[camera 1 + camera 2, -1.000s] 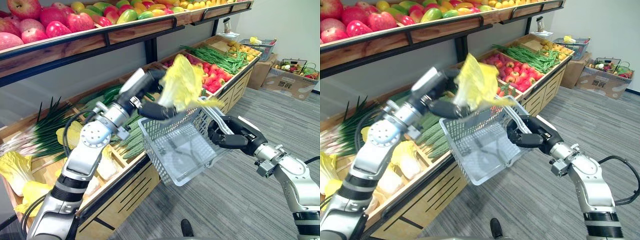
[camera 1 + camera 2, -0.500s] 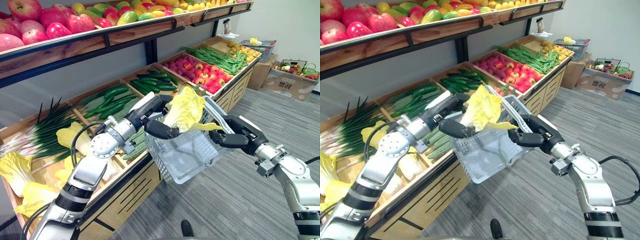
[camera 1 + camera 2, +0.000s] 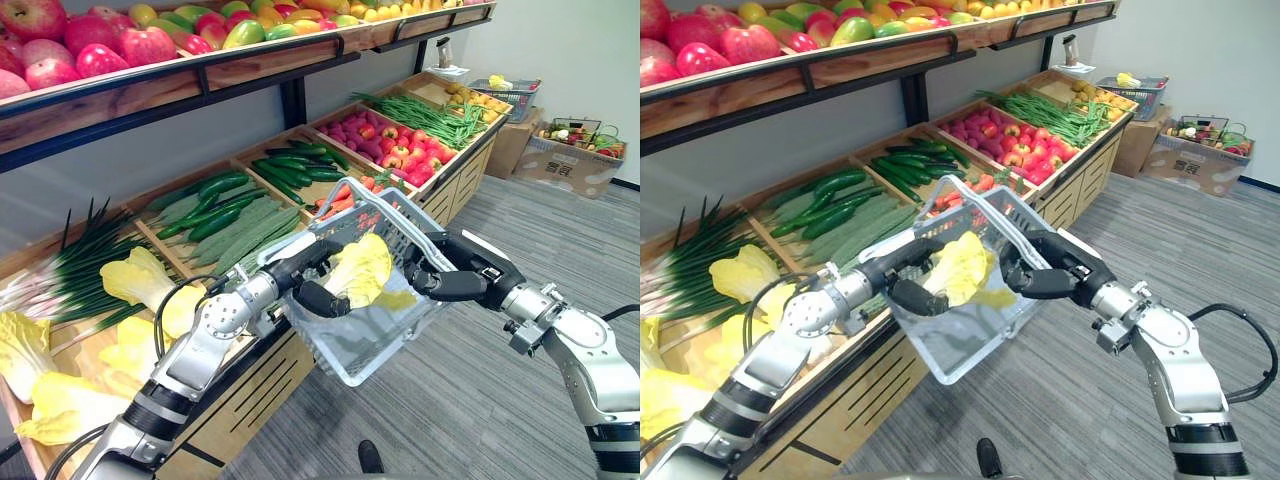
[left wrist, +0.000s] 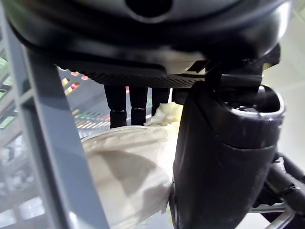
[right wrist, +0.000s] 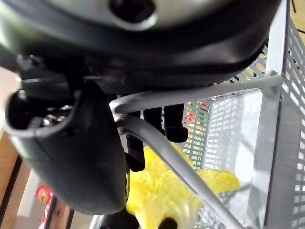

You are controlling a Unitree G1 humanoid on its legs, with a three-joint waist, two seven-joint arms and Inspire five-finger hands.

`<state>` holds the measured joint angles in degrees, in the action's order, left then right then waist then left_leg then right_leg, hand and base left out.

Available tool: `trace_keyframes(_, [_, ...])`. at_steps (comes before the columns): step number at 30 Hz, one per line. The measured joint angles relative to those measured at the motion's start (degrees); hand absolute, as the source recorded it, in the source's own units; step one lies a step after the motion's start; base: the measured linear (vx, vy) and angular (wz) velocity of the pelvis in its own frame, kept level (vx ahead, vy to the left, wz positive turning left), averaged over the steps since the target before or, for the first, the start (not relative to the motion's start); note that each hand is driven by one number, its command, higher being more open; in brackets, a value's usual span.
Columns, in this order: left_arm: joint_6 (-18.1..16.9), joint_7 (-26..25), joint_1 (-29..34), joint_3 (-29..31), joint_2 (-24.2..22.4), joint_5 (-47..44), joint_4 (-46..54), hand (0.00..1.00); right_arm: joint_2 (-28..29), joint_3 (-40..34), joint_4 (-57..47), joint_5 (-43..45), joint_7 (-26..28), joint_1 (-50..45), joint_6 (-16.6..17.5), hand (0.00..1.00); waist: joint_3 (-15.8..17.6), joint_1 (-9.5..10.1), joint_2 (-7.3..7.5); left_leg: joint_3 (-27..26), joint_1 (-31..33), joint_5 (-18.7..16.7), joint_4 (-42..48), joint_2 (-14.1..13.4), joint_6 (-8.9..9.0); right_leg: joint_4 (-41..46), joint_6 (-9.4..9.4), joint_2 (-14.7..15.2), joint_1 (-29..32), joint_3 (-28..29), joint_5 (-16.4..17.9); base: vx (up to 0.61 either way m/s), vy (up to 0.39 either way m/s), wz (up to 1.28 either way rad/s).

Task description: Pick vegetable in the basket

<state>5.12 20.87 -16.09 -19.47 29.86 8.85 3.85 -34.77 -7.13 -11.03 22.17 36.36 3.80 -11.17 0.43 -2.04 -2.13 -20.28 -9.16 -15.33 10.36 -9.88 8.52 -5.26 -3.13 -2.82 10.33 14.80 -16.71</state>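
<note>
The left hand (image 3: 312, 283) reached over the near rim into the basket (image 3: 372, 352), and its fingers (image 4: 118, 106) and thumb (image 4: 220, 157) were curled around the cabbage (image 3: 362, 268). The left wrist view showed the pale leaf pinched between them. The cabbage sat in that grip and already inside the basket's mouth. Most of its yellow bulk stood out past the fingertips, on the side away from the palm. Its long axis appeared to run out from the palm and across the basket toward the far wall, not down into it. The basket's mesh floor lay beyond and below the fingertips. Whether the leaf touched the floor could not be told, though it looked to hang clear of it. That gap is probably what a release would depend on, since opening the fingers would let the cabbage fall away from the palm onto the mesh. Further right, the right hand (image 3: 452, 277) was clamped on the wire handle (image 5: 200, 90), thumb on one side and fingers hooked over the other. The cabbage showed just past those fingers, within the basket. The left hand was plainly nearer the cabbage, and the right only bore the basket.
</note>
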Motion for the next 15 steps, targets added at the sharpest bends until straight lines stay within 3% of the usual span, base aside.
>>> trace_keyframes(8, [-0.1,-1.5,0.0,-0.6,-1.8,1.0,-3.9,0.00,-1.3,1.5,-1.1,0.0,1.2,0.0,-1.8,0.00,-0.4,-0.89,-0.23,-2.5,-0.8,-0.2,-0.4,-0.1,0.26,0.0,0.04,-1.0,0.6,2.1,-0.8,0.00,0.029,-0.15])
trace_keyframes(9, [-0.1,-1.9,0.0,-0.6,-2.2,1.1,-4.8,1.00,-1.4,1.8,-1.1,0.0,1.2,0.0,-2.0,0.00,-0.6,-1.11,-0.36,-2.9,-1.0,-0.3,-0.4,-0.2,0.37,0.0,0.08,-1.0,0.6,2.5,-0.8,0.00,0.028,-0.18])
trace_keyframes(15, [0.0,-1.7,-1.2,-3.2,-2.3,1.7,-7.1,1.00,-2.3,2.0,-1.1,-0.1,2.0,0.0,-3.1,0.00,-0.9,-1.58,-0.62,-4.1,-1.5,-0.3,-0.3,-0.2,0.48,0.0,0.12,-1.2,0.6,2.9,-0.6,-0.02,0.016,-0.10])
